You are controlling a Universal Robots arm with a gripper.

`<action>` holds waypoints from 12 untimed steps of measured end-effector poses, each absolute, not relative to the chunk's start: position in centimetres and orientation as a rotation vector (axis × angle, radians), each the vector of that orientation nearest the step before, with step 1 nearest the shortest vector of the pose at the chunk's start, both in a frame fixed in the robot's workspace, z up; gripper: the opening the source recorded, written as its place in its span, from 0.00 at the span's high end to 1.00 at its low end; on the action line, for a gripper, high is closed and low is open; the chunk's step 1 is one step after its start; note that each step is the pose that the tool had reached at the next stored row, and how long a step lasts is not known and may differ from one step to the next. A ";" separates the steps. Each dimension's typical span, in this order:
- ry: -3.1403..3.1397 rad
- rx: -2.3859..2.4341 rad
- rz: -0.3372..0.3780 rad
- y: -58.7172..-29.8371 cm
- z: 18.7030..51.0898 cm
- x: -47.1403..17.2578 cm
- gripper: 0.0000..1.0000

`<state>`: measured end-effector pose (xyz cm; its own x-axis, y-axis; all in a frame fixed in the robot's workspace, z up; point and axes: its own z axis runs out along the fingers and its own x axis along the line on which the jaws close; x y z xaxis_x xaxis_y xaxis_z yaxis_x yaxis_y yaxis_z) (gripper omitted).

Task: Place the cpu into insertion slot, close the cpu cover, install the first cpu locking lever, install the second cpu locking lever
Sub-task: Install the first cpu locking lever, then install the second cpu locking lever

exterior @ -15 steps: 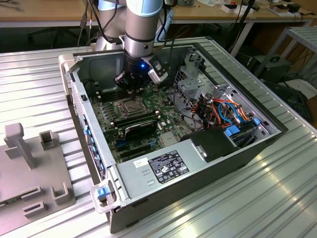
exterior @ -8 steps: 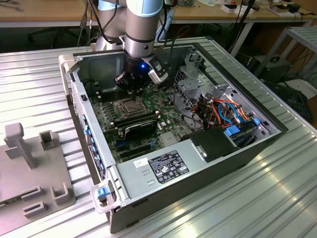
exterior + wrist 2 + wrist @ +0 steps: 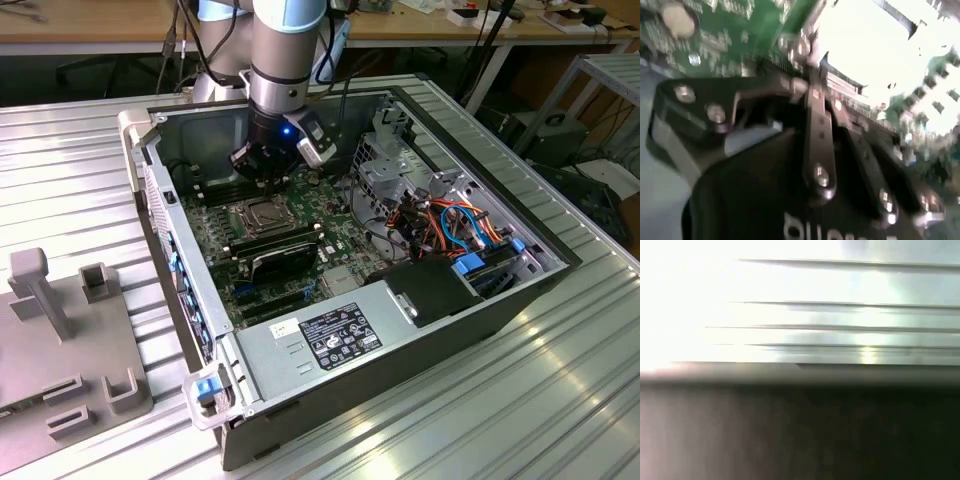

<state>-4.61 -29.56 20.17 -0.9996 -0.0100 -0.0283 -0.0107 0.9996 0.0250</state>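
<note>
Fixture (image 3: 70, 340) was seen on the ribbed table at the exterior view's left | insertion slot (image 3: 258, 214) lay on the green board inside the open case | gripper (image 3: 262, 172) hung just above the slot, fingers shut on nothing.

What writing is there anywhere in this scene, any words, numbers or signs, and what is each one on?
Black-and-white rectangular label on the grey metal power supply box: there is print and there are symbols, all too small to read.
White lettering on the black tool in the second wrist view: cut off at the edge and blurred, unreadable.
No other text can be read.
</note>
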 end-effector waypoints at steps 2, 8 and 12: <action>3.113 -0.016 0.041 -29.5 20.4 -4.6 0.89; 3.113 -0.016 0.040 -30.2 22.0 -4.6 0.89; 3.113 -0.016 0.041 -30.3 22.0 -4.6 0.89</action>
